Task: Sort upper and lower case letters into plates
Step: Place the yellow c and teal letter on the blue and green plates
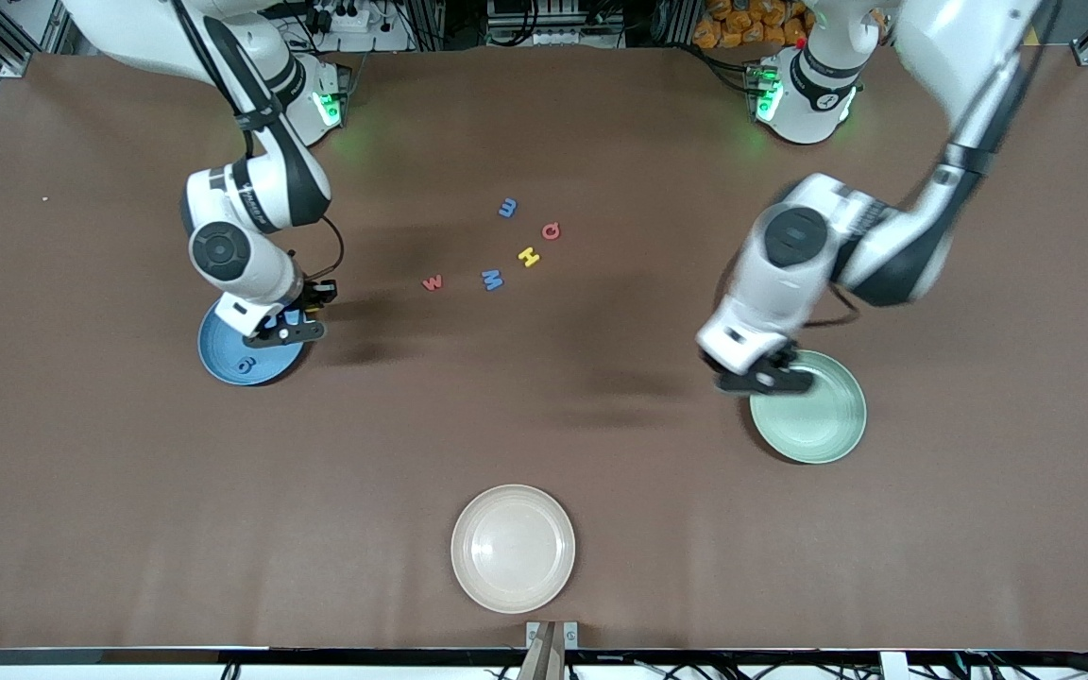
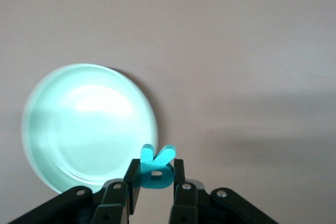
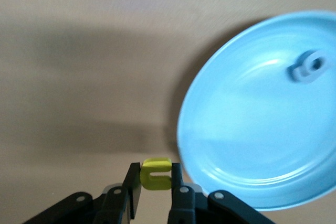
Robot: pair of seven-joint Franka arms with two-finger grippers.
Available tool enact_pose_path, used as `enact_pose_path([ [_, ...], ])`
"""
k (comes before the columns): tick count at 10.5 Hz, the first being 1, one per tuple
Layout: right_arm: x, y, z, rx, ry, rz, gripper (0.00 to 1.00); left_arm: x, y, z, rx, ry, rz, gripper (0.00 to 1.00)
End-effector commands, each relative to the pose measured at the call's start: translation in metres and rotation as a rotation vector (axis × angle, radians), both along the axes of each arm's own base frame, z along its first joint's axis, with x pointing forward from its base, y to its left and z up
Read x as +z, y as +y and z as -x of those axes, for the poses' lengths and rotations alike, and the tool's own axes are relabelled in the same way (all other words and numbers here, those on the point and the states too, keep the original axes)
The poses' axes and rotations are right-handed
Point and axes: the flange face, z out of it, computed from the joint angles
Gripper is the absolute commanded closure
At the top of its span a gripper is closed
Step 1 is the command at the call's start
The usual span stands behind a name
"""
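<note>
The left gripper (image 2: 155,182) is hanging over the rim of the mint green plate (image 1: 823,420), at that plate's ten o'clock in the front view, its fingers pinching a teal letter (image 2: 156,169). The right gripper (image 3: 156,184) is hovering over the two o'clock rim of the blue plate (image 1: 223,354), its fingers pinching a yellow letter (image 3: 156,173). A dark blue letter (image 1: 244,364) is lying inside the blue plate, near its six o'clock edge.

Five loose letters are sitting on the brown table (image 1: 544,425) between the two arms: a blue letter (image 1: 507,208) nearest the bases, a red Q (image 1: 551,230) just beside it toward the left arm's end, a yellow H (image 1: 529,256), a blue M (image 1: 492,280), and a red W (image 1: 433,282) toward the right arm's end. They are lying apart from one another, with nothing resting on them.

A cream-white plate (image 1: 513,548) is sitting nearest the front camera, well apart from both coloured plates and from the letters
</note>
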Motion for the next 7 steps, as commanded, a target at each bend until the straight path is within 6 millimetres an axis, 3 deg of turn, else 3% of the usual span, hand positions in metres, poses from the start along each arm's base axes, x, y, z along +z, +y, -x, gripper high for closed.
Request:
enact_pose_path([
  [1,0.0,-0.034,-0.015,0.033,-0.013,0.006,0.94,-0.023,0.044,-0.022,0.009,0.049,0.024,1.0],
  [2,-0.009,-0.043,-0.017,0.034,-0.031,0.007,0.9,-0.039,0.066,-0.027,0.034,0.076,0.029,1.0],
  [3,-0.015,-0.049,-0.017,0.047,-0.034,0.012,0.76,-0.057,0.079,-0.028,0.055,0.107,0.038,1.0],
  [5,-0.015,-0.05,-0.017,0.049,-0.034,0.012,0.01,-0.073,0.081,-0.024,0.047,0.154,0.022,0.61],
  [6,-0.015,-0.049,-0.018,0.051,-0.037,0.011,0.0,-0.074,0.085,-0.025,0.015,0.157,0.019,0.01],
  [7,-0.015,-0.049,-0.017,0.052,-0.034,0.012,0.0,-0.073,0.1,-0.03,-0.031,0.158,0.004,0.0],
])
